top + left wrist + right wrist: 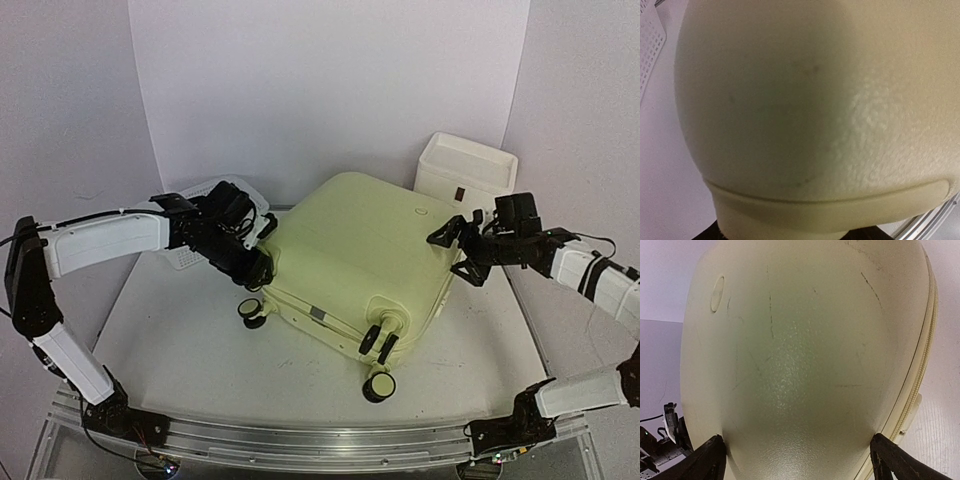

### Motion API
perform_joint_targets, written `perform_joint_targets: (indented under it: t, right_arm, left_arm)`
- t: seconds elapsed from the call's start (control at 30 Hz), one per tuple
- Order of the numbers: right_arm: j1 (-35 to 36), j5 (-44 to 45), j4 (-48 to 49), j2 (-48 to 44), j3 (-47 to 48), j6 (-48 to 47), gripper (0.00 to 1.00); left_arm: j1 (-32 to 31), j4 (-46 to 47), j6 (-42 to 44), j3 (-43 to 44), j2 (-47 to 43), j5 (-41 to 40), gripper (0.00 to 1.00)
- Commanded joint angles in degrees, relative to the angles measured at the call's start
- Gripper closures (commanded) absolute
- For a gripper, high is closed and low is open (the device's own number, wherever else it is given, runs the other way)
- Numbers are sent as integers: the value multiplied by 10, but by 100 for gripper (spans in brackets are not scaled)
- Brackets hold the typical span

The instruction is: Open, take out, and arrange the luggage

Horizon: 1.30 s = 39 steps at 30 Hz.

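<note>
Position: luggage [360, 250] lies flat on one shell in the middle of the tabletop [180, 340], wheels [378, 385] pointing at the near edge. The zip [912, 390] looks closed wherever it shows. Not opened yet.

Left side: left gripper [255, 268] is pushed in at the near left corner of the case, just beside a wheel. Its wrist view is filled with shell and shows no fingers, and though it stands about half open, I cannot tell whether it grips anything.

Right side: right gripper [455, 250] is at the opposite corner, jaws spread wide, with the rounded shell between the fingers [710, 460]. Contact is unclear.

Judgement: the arms bracket the case from both sides to steady or turn it so the zip pull can be reached. No view shows the pull.

Surface: white, matt, lightly scuffed, with a metal rail [320, 440] along the near edge. A basket [215, 190] sits behind the left arm, near the case's rear corner. A white box [465, 165] sits behind the right arm. Plain pale walls [330, 90] close in on three sides.
</note>
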Motion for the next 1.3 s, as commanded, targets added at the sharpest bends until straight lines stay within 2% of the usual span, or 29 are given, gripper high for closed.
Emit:
perform_joint_targets:
  t: [0.0,0.17,0.33,0.4,0.6,0.73,0.87,0.97,1.13,1.27]
  right_arm:
    - [17,-11,33,91,73,-55,2]
    - [18,7,28,186,169,-128,2]
    - [19,35,-11,283,279,-175,2]
    - [19,64,-44,308,319,-187,2]
    - [19,196,-132,270,351,-234,2]
    - [19,267,-174,202,337,-260,2]
    - [57,298,-232,146,346,-271,2]
    - [109,280,-259,119,345,-247,2]
    - [235,290,-276,106,333,-183,2]
    - [360,332,-283,145,355,-128,2]
  left_arm:
    - [1,20,-26,-15,-21,66,48]
    - [-22,35,-127,-36,-51,174,47]
    - [-137,60,-177,12,-12,139,44]
    - [-164,74,-203,39,21,131,42]
    - [-187,103,-228,73,51,95,25]
    - [-187,99,-203,46,4,62,16]
    - [-174,43,-183,23,-71,56,13]
    - [-147,17,-178,1,-140,58,13]
    - [-43,14,-174,-56,-221,86,14]
    - [19,14,-157,-81,-236,86,16]
